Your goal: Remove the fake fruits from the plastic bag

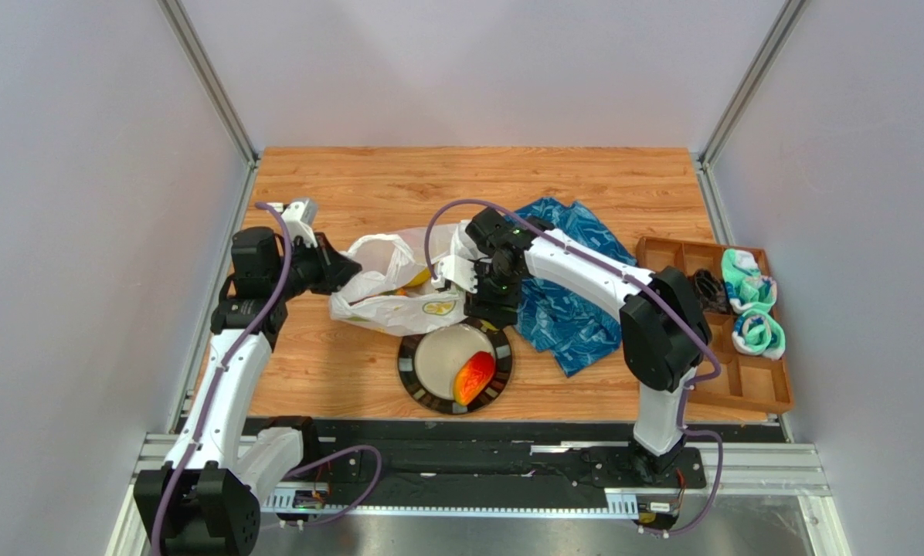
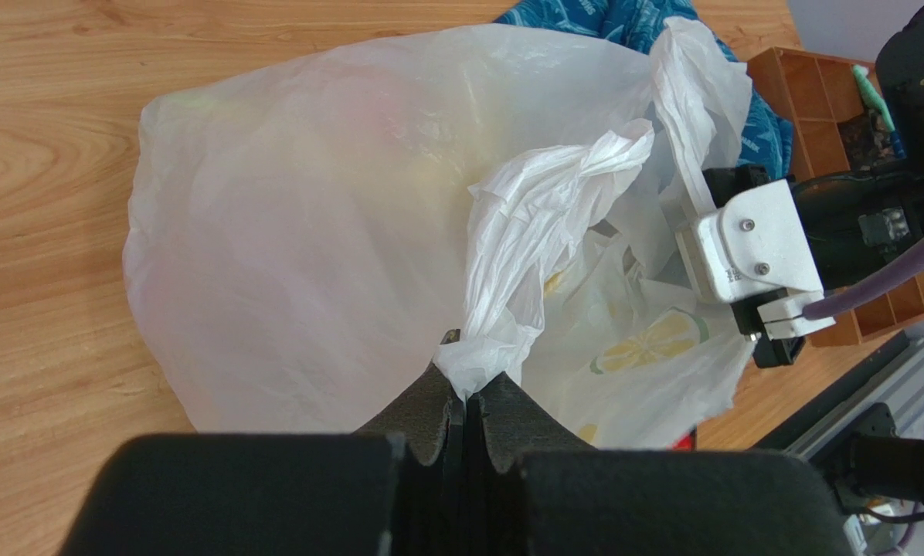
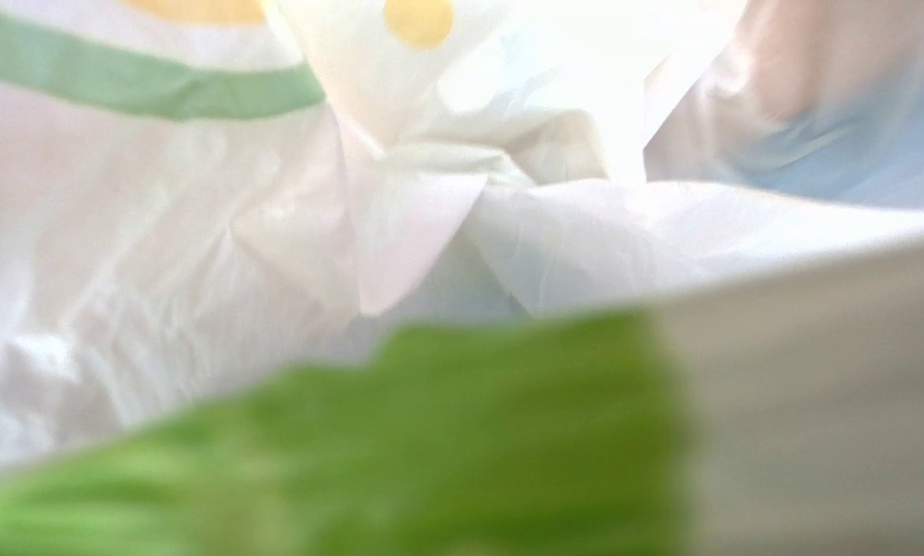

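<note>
The translucent white plastic bag (image 1: 374, 295) lies left of centre on the wooden table. It fills the left wrist view (image 2: 316, 232) and shows a lemon print. My left gripper (image 1: 341, 273) is shut on a twisted bag handle (image 2: 475, 388). My right gripper (image 1: 482, 301) is at the bag's right edge, above the plate (image 1: 414, 377); it also shows in the left wrist view (image 2: 780, 330). A blurred green fruit (image 3: 432, 440) fills its jaw area against the bag (image 3: 200, 255), and its fingers are hidden. A red-orange mango fruit (image 1: 475, 377) lies on the plate. A yellow fruit (image 1: 413, 280) shows through the bag.
A blue patterned cloth (image 1: 571, 301) lies right of the bag under the right arm. A brown wooden compartment tray (image 1: 722, 348) with teal-and-white rolls (image 1: 748, 278) and a black object stands at the right edge. The metal rail runs along the near edge.
</note>
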